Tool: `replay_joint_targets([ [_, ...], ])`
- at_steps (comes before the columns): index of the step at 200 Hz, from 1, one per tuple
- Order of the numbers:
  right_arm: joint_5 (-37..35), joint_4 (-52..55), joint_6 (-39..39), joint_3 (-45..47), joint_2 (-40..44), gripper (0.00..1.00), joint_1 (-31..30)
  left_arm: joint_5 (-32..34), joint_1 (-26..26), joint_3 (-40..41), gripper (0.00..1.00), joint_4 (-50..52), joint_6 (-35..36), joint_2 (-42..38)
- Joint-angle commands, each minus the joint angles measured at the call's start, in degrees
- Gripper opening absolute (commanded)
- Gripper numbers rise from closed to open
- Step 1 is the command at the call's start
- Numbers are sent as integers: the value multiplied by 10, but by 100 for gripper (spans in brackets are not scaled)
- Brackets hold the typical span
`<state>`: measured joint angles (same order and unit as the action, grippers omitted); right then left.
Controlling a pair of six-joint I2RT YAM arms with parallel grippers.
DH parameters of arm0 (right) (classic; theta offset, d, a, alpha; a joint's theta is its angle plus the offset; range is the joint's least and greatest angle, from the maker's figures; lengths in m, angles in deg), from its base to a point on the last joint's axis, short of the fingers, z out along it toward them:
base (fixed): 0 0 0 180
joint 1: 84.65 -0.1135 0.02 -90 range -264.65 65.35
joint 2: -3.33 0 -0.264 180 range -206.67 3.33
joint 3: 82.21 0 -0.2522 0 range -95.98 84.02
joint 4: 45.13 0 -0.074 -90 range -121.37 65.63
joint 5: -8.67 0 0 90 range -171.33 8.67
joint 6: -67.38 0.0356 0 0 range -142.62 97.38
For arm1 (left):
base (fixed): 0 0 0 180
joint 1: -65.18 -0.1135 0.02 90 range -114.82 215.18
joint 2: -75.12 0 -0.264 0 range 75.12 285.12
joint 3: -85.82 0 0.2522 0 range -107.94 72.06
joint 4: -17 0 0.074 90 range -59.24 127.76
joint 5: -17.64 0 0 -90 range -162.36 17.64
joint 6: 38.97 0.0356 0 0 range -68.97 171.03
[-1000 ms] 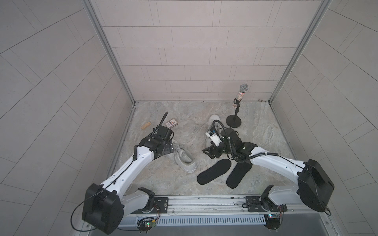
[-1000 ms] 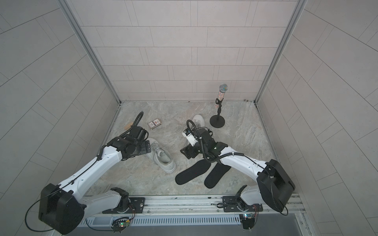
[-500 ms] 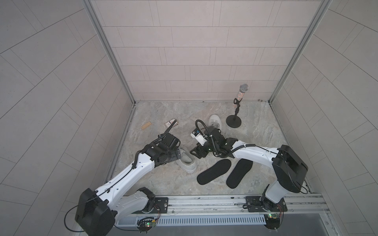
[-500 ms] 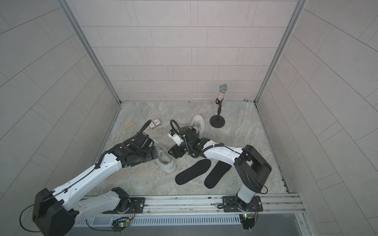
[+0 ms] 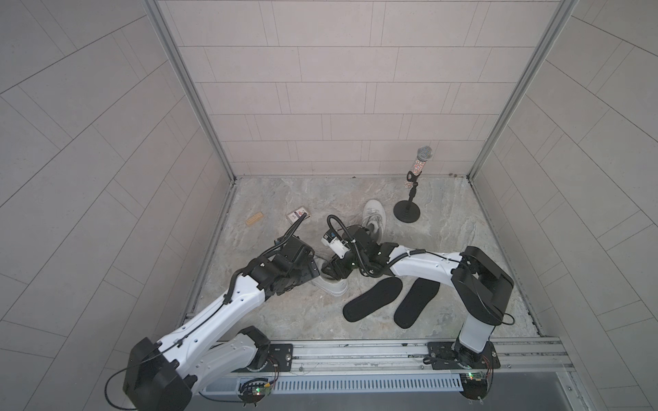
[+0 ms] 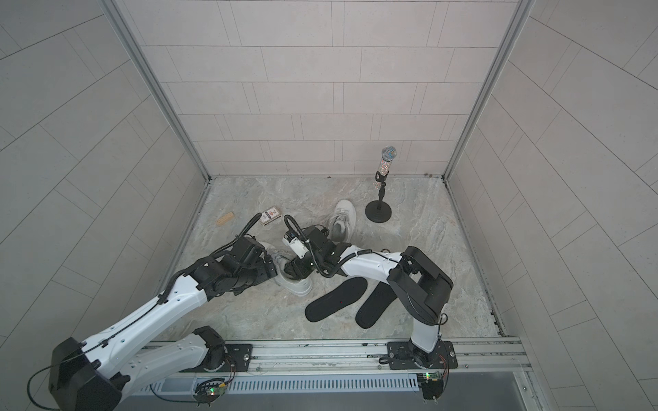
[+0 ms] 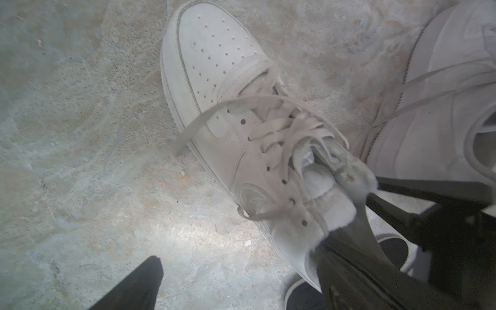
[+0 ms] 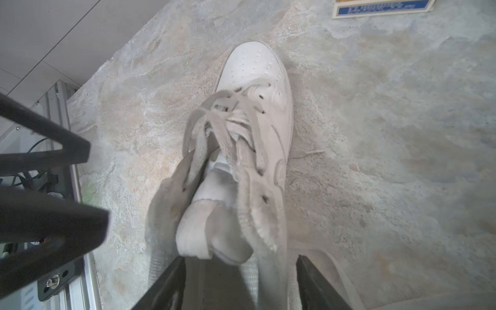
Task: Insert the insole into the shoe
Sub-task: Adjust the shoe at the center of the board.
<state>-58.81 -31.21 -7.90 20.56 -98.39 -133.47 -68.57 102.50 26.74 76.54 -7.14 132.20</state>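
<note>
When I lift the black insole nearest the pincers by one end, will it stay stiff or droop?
Probably droops: the insole looks thin and lies flat against the floor. Likely light, so a nudge may slide it rather than lift it.

White arm links (image 5: 228, 313) with black joints (image 5: 477, 281) and black cables (image 5: 329, 223).

- You get both top views from one head set high above the front rail (image 5: 356, 350). It looks down and inward over the whole floor (image 5: 463, 231) to the back wall (image 5: 320, 106). Far off, the two frames are nearly identical.
- Your left wrist camera looks steeply down on the shoe (image 7: 222, 107), very close, from beside its heel.
- Your right wrist camera looks along the same shoe from behind its heel, very close.
- Both wrist views share that shoe and the floor around it. Both top views show it small, half under the arms.
</note>
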Motion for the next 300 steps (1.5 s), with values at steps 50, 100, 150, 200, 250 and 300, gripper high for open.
replay_joint_targets([
  [50, -37, -21, 21, 11, 0, 62, 4, 33, 50, 33, 95, -38, -70, 44],
  [100, -43, -10, 11, 2, -1, 54, 7, 60, 23, 40, 78, -76, -49, 60],
  [150, -73, -4, 23, -17, -19, 35, 12, 80, 8, 48, 56, -56, -24, 67],
  [200, -111, -21, 81, -6, -19, 15, 36, 88, -14, 67, 42, -35, -6, 41],
  [250, -114, -14, 85, -6, -24, 8, 50, 93, -25, 74, 38, -23, 17, 17],
  [300, -87, -59, 142, 11, -15, 5, 39, -1, -26, 16, 71, -82, 40, 52],
])
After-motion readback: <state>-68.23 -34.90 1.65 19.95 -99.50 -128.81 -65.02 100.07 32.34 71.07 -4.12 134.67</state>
